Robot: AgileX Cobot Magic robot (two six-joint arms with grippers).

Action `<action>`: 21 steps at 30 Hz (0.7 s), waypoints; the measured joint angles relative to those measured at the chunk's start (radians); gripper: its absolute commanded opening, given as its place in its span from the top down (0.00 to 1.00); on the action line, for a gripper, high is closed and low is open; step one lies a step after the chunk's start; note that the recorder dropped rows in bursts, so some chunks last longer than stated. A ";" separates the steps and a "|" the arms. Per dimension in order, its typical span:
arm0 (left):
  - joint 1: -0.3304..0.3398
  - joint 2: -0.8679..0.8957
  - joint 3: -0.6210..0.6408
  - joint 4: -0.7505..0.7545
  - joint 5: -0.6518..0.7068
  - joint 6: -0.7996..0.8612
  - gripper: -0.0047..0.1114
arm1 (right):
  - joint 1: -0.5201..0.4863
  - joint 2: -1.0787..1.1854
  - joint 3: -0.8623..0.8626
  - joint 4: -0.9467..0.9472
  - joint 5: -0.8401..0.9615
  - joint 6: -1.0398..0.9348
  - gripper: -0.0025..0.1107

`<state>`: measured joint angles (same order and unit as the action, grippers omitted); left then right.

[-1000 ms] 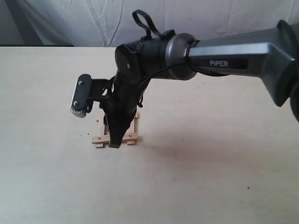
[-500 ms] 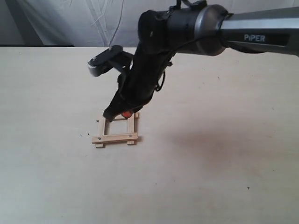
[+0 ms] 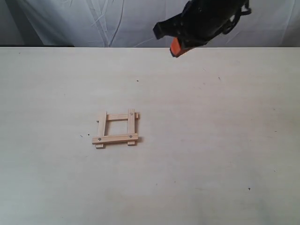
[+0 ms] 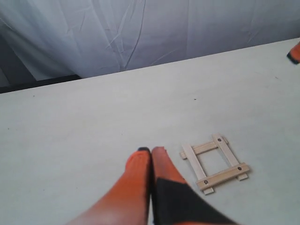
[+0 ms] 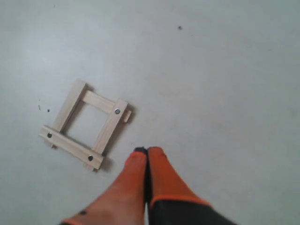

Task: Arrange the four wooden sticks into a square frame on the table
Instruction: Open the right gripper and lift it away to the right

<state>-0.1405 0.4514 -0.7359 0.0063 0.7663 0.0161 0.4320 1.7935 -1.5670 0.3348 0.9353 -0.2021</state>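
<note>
Looking at your right gripper (image 5: 146,151) through its wrist camera, you find the two orange fingertips (image 5: 135,165) pressed flat together with no gap, gripping nothing and touching nothing. In the exterior view that gripper (image 3: 175,48) hangs high above the table (image 3: 225,140), over the edge that runs along the white cloth (image 3: 70,23), well apart from the wood. Your left gripper (image 4: 150,151) is just the same: orange fingertips (image 4: 138,164) closed tip to tip, empty, raised above the bare tabletop (image 4: 70,140) with the frame lying near it but clear of it. The four wooden sticks (image 3: 116,129) lie flat as the square frame (image 5: 84,124), resting on the table between the cloth edge and the opposite one, somewhat toward the left edge in the exterior view. Their ends overlap at the corners and poke out a little past each crossing. You can see small dark dots near some of the stick ends. A few tiny dark specks mark the surface around it.
</note>
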 measured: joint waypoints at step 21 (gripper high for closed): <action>0.000 -0.061 0.118 -0.006 -0.074 -0.008 0.96 | -0.020 -0.828 0.792 -0.212 -0.450 0.133 0.99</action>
<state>-0.1405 0.3905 -0.6176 0.0000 0.6927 0.0083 0.4121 0.9653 -0.7755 0.1228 0.4853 -0.0692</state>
